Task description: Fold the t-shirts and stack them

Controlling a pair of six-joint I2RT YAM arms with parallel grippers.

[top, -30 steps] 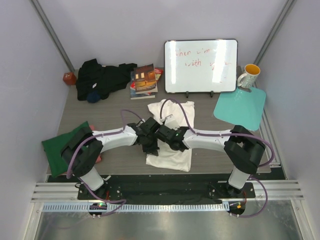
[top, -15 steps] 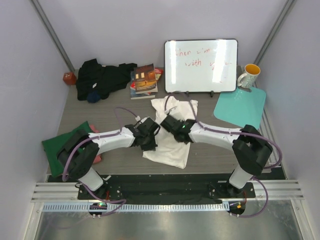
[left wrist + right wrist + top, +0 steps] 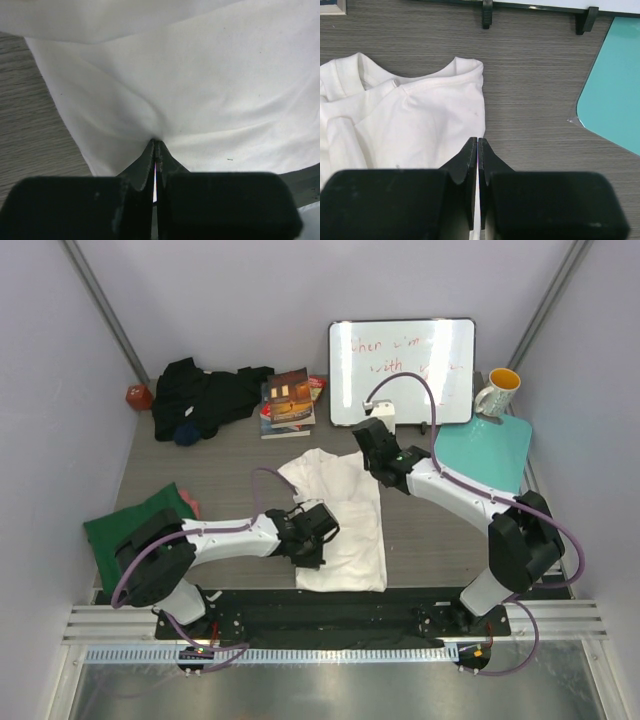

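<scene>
A white t-shirt (image 3: pixel 350 520) lies partly folded in the middle of the table. My left gripper (image 3: pixel 322 535) is shut on its left side, and the cloth (image 3: pixel 200 90) puckers at the fingertips of the left gripper (image 3: pixel 155 142). My right gripper (image 3: pixel 368 440) hovers over the shirt's far right corner. In the right wrist view the right gripper (image 3: pixel 478 141) shows only a hairline slit and pinches nothing I can see, above the edge of the white shirt (image 3: pixel 420 125). A black t-shirt (image 3: pixel 205 395) is heaped at the back left. A dark green t-shirt (image 3: pixel 125 530) lies at the left edge, with a salmon pink one (image 3: pixel 190 503) peeking from under it.
Books (image 3: pixel 288 400) and a whiteboard (image 3: pixel 402 370) stand at the back. A yellow-lined mug (image 3: pixel 497 392) and a teal mat (image 3: pixel 480 452) are at the back right. A small red-brown object (image 3: pixel 138 396) sits in the back left corner.
My right gripper has moved from the middle of the shirt to its far right corner. My left gripper has drawn the shirt's near part toward the front edge.
</scene>
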